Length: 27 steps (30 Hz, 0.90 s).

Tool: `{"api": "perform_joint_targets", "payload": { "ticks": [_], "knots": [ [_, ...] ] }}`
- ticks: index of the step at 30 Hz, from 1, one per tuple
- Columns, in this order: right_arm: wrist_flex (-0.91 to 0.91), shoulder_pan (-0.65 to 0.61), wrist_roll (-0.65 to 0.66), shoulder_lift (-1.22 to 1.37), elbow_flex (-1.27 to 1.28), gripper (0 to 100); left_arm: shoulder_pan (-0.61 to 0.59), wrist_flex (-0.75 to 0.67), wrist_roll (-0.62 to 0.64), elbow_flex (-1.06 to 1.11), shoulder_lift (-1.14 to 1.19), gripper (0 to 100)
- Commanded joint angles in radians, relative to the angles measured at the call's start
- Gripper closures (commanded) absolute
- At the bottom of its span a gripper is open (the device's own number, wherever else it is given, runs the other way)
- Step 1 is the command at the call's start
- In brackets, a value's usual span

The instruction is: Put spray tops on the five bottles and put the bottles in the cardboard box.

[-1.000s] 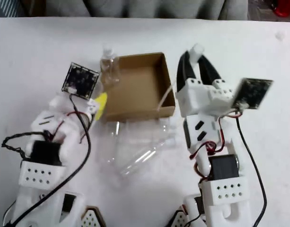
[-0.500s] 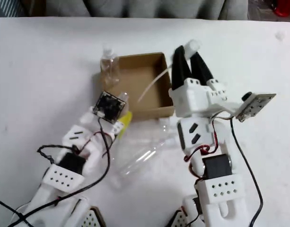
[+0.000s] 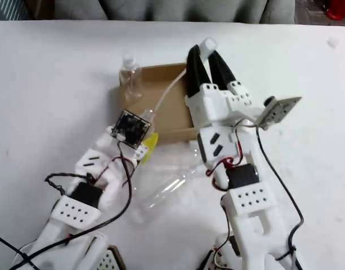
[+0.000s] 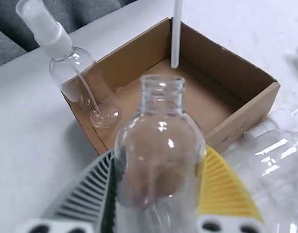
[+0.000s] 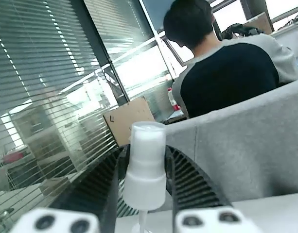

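Your right gripper (image 3: pixel 204 59) has swung leftward over the last second. It pinches the spray top (image 5: pixel 146 167) between jaws closed snugly on it. The top's dip tube (image 4: pixel 176 34) now hangs over the cardboard box (image 3: pixel 172 134), which sits mid-tabletop (image 3: pixel 59 62), toward the far edge.

Your left gripper (image 4: pixel 158 165) has come in from the box's left side to its near left corner. It clamps the open bottle (image 4: pixel 159 145) upright, mouth bare. The tube's tip hangs just beyond that mouth, not yet in it, so you look to be lining up to thread it.

One capped bottle (image 3: pixel 130 79) stands in the box's far left corner. Loose bottles (image 3: pixel 172 188) lie nearer the near edge, and none of these is in the box yet.
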Motion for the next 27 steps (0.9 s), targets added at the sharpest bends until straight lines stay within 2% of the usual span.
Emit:
{"api": "perform_joint_targets", "payload": {
  "ticks": [1, 8, 27],
  "knots": [
    [-0.018, -0.004, 0.006, 0.01, -0.044, 98.2, 0.001, -0.064, -0.014, 0.011, -0.028, 98],
    [-0.013, -0.005, 0.005, 0.016, -0.04, 98.2, 0.001, -0.124, -0.014, 0.041, -0.028, 98],
    [0.038, -0.015, 0.005, -0.087, -0.041, 98.2, 0.001, -0.124, -0.014, 0.051, -0.028, 98]
  ]
}}
